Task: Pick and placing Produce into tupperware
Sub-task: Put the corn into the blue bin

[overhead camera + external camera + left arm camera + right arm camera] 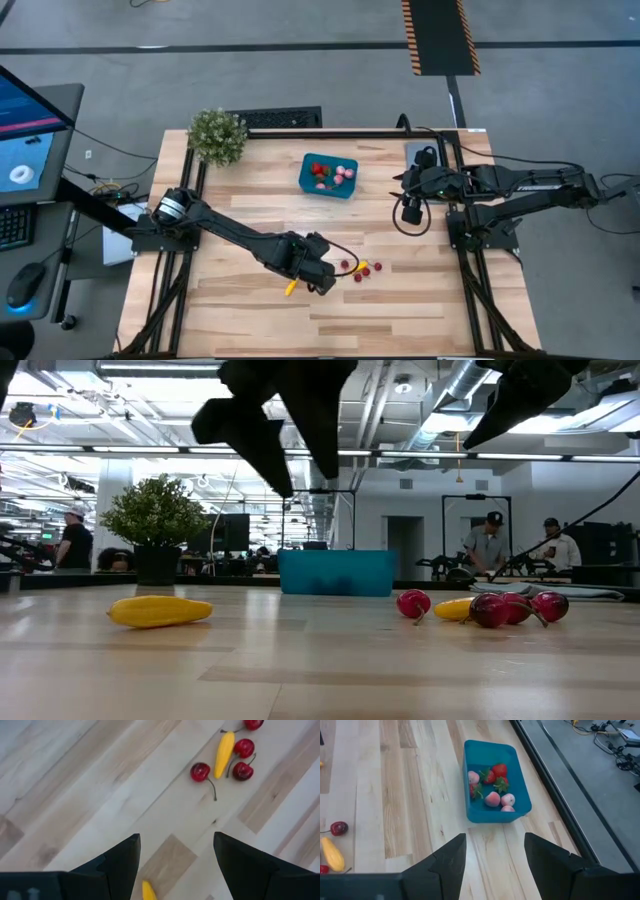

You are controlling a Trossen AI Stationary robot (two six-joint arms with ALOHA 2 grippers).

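Left gripper [175,865] gapes wide and empty above a yellow piece [148,891], touching nothing

On the bare wood in the lower middle of the high view lie four dark red cherries [201,771] and two yellow pieces [224,747], one among the cherries and the other alone a little to the left of them. There is one teal container [492,816], in the upper middle of that view, and it holds at least two red strawberries [499,770] and, as far as can be counted, four pink pieces [492,799]. One potted plant [217,135] stands in the upper left, and three people [488,545] show in the low view's background.
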